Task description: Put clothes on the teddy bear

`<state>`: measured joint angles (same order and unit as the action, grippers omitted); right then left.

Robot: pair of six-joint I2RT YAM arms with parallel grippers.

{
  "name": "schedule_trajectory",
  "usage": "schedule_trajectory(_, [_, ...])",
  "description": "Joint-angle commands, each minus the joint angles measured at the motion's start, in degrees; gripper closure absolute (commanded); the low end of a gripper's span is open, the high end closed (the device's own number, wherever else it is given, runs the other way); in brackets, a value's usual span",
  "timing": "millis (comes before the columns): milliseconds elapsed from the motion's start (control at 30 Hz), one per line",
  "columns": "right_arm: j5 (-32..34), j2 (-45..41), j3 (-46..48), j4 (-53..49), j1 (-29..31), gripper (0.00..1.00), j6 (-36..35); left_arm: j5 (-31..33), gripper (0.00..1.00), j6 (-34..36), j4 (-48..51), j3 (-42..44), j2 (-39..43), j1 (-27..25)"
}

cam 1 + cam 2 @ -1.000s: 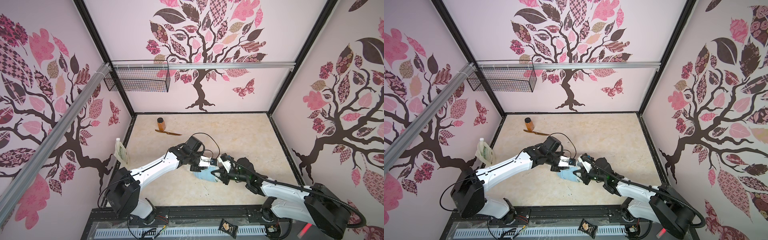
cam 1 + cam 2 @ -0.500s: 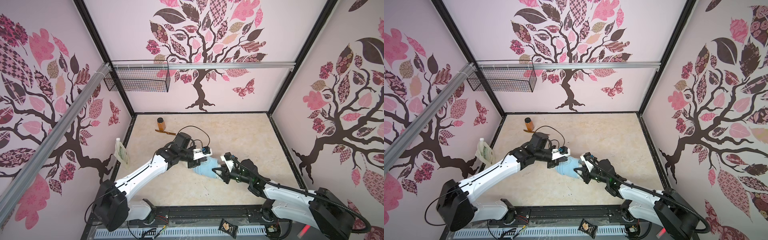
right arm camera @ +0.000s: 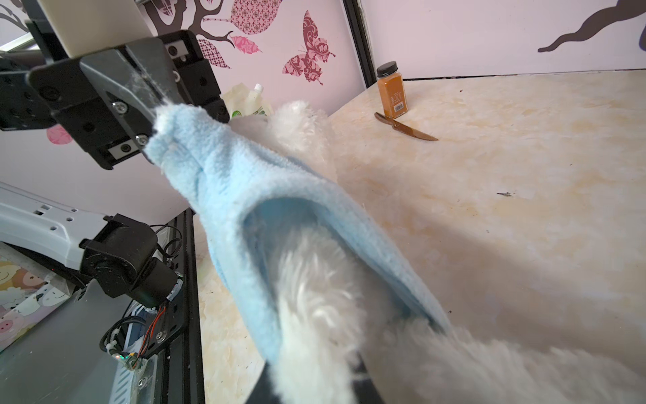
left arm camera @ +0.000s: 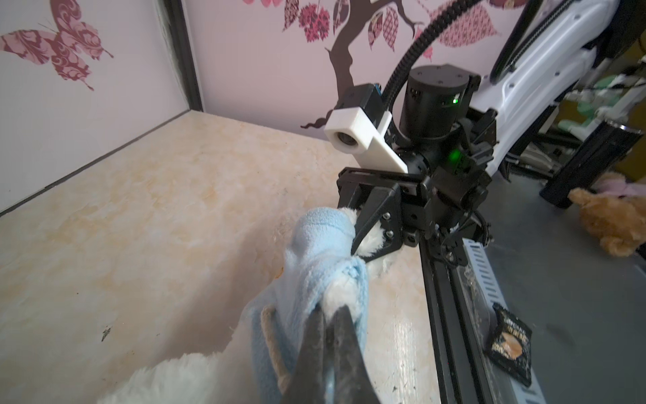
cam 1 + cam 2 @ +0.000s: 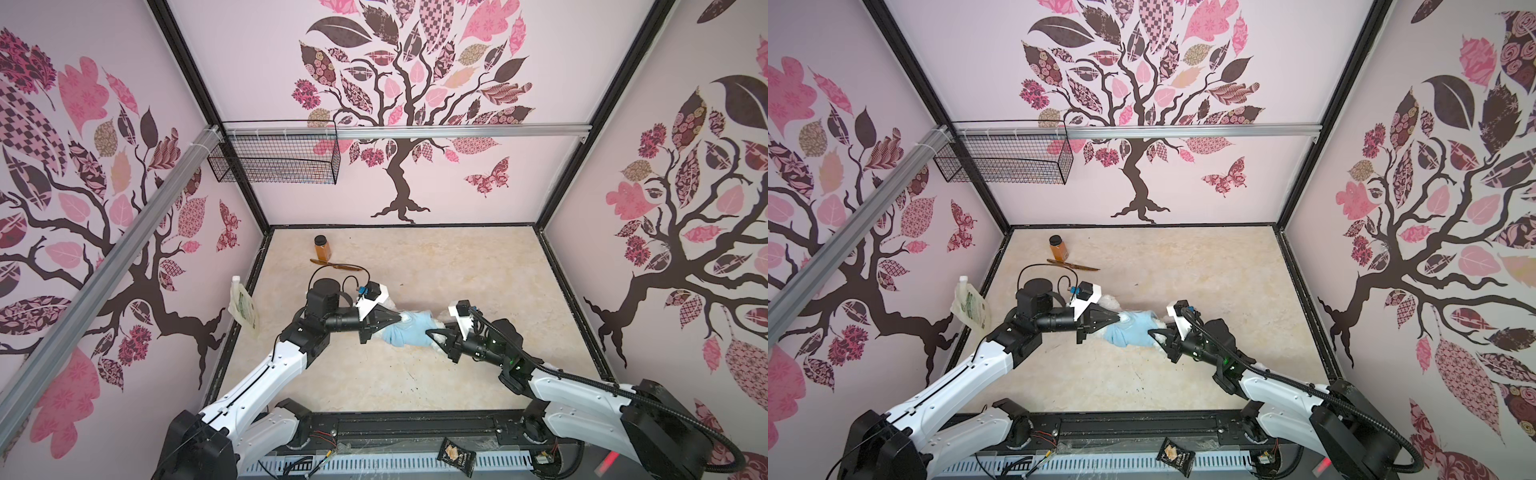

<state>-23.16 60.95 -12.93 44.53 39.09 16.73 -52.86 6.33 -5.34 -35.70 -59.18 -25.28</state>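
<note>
2 pincers share 1 toy. The teddy bear [image 5: 390, 306] is stretched between them just below the middle of both top views, seemingly lifted clear of the table [image 5: 457, 270]. The light blue shirt [image 5: 409, 330] is already over its trunk.

The left gripper [image 4: 330, 311] is closed tight on the white tuft poking from a sleeve end, probably to draw that limb through. The right gripper [image 4: 356, 241] stands narrow and clamps white fur at the shirt's open hem. I judge this an anchor, so that pulling tightens the cloth instead of dragging the whole bear.

The dressing looks well along, though the head is hidden behind the left wrist.

Further out, toward the upper left of the tabletop, 1 spice jar [image 5: 322, 247] and 1 knife [image 5: 334, 264] lie well apart from the work.
</note>
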Motion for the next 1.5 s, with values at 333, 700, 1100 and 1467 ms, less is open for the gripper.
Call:
schedule_trajectory(333, [6.43,5.04,-3.17,-6.75,-1.92,1.00,-4.45,8.04,1.00,-41.66,-37.17,10.16,1.87,4.43])
schedule_trajectory(700, [-1.95,4.36,-5.27,-7.85,-1.91,1.00,-6.66,21.01,0.75,11.36,22.67,-2.65,6.14,-6.11])
schedule_trajectory(1100, [-3.04,5.76,-6.23,-8.52,1.33,1.00,-9.26,24.25,0.72,30.24,31.17,-13.81,1.46,-10.56])
schedule_trajectory(1467, [-3.21,5.50,-5.79,-7.64,2.04,1.00,-8.82,28.11,0.83,47.45,44.69,-28.13,-14.39,-14.92])
